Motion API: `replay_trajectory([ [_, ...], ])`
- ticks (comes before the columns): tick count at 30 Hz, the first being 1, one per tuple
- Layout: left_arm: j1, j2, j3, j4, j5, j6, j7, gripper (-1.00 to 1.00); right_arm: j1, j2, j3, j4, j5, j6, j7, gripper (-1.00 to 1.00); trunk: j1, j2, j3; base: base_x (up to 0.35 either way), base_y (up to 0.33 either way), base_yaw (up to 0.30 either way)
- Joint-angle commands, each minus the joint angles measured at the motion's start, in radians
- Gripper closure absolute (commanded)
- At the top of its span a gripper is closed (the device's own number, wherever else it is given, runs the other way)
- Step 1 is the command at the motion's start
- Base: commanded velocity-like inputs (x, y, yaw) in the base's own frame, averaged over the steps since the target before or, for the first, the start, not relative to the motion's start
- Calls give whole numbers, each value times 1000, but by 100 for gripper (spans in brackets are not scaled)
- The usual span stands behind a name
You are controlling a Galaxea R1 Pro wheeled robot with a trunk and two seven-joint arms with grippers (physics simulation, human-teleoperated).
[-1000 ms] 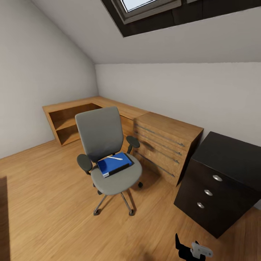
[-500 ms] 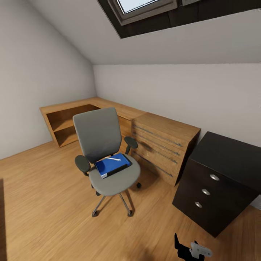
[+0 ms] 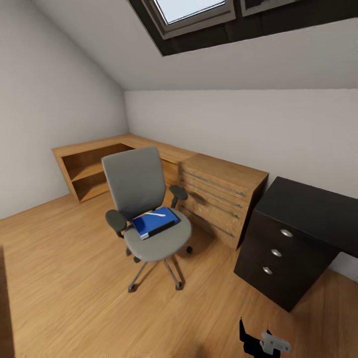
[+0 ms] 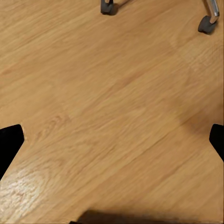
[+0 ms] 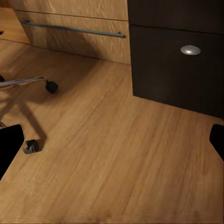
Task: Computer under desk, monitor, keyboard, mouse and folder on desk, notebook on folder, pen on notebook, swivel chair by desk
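Chair with folder and pen at mid-frame, black desk at the right, both hands open over bare floor.

Head view: the chair point(image 3: 149, 209) stands at centre on the wood floor point(image 3: 64, 278), the blue folder point(image 3: 155, 222) flat on its seat and the white pen point(image 3: 155, 215) lying on the folder. The desk point(image 3: 293, 243), with three round knobs, sits at the right, just beside the wooden drawer unit point(image 3: 221, 196); a skylight point(image 3: 191, 10) is at the top. A small part of what may be the right hand point(image 3: 263, 342) shows at the bottom edge.

Left wrist view: the left hand point(image 4: 112, 140), fingers spread wide and empty, over floor, with chair casters point(image 4: 206, 24) at the top.

Right wrist view: the right hand point(image 5: 112, 142), likewise spread and empty; desk drawer knob point(image 5: 190, 50) upper right, a caster point(image 5: 31, 146) at the left.
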Motion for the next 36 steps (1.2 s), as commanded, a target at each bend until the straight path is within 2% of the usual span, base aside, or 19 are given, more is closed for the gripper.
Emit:
replay_trajectory([
  [1,-1,1,-8,1,6,-4,7,-100,-1,0,-9,2,5,-4,4,-100,-1,-1,-1,-289,173,-3],
  [5,-1,1,-8,3,6,-5,7,-100,-1,1,-9,2,5,-5,4,-100,-1,-1,-1,-294,196,-32],
  [15,-1,-1,-8,6,6,-4,7,-100,-1,1,-9,2,8,-2,5,-100,-1,-1,0,-296,203,-195],
  [36,-1,-1,-7,7,6,-4,7,-100,-1,5,-9,3,10,-2,6,-100,-1,-1,7,-293,150,-45],
])
